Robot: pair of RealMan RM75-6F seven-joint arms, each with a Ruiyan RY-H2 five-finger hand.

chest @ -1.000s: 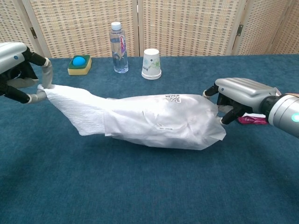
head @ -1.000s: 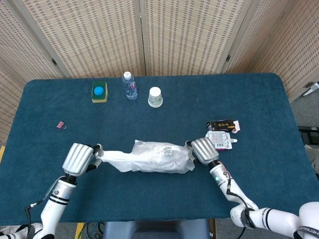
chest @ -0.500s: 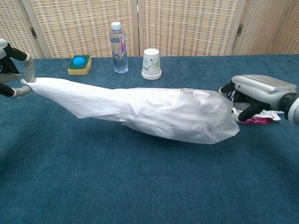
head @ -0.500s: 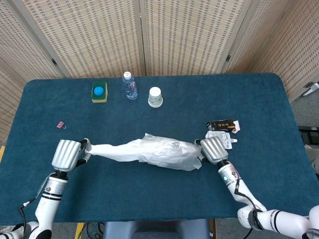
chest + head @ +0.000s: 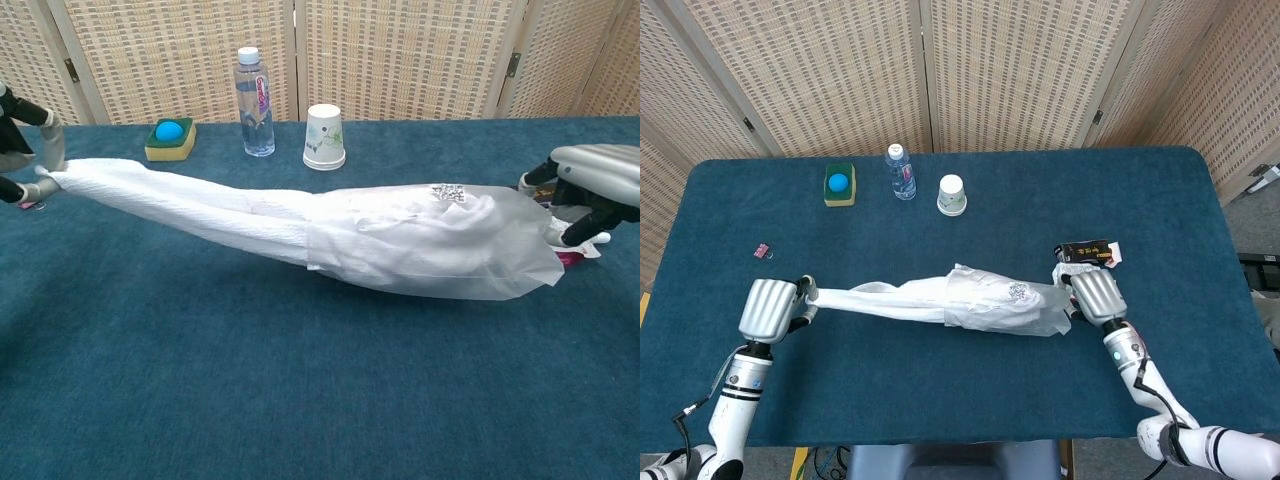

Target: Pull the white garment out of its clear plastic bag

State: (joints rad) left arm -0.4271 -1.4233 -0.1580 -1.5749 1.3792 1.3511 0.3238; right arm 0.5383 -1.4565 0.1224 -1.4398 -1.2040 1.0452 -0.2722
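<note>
The white garment point(image 5: 880, 298) point(image 5: 190, 202) is stretched out long across the table, its left end drawn out of the clear plastic bag point(image 5: 1010, 304) point(image 5: 440, 250). My left hand point(image 5: 770, 309) point(image 5: 25, 150) pinches the garment's left tip. My right hand point(image 5: 1098, 295) point(image 5: 592, 190) grips the bag's closed right end. The garment's right part still lies inside the bag, bunched up. A small printed label shows on the bag's top.
A water bottle point(image 5: 901, 171) point(image 5: 256, 100), a paper cup point(image 5: 952, 195) point(image 5: 325, 137) and a yellow sponge with a blue ball point(image 5: 839, 184) point(image 5: 169, 138) stand at the back. Snack packets point(image 5: 1087, 253) lie behind my right hand. A small pink clip point(image 5: 762, 251) lies at far left.
Both hands have moved apart, the right one further right with the bag. More of the garment has slid out of the bag's open left end.
</note>
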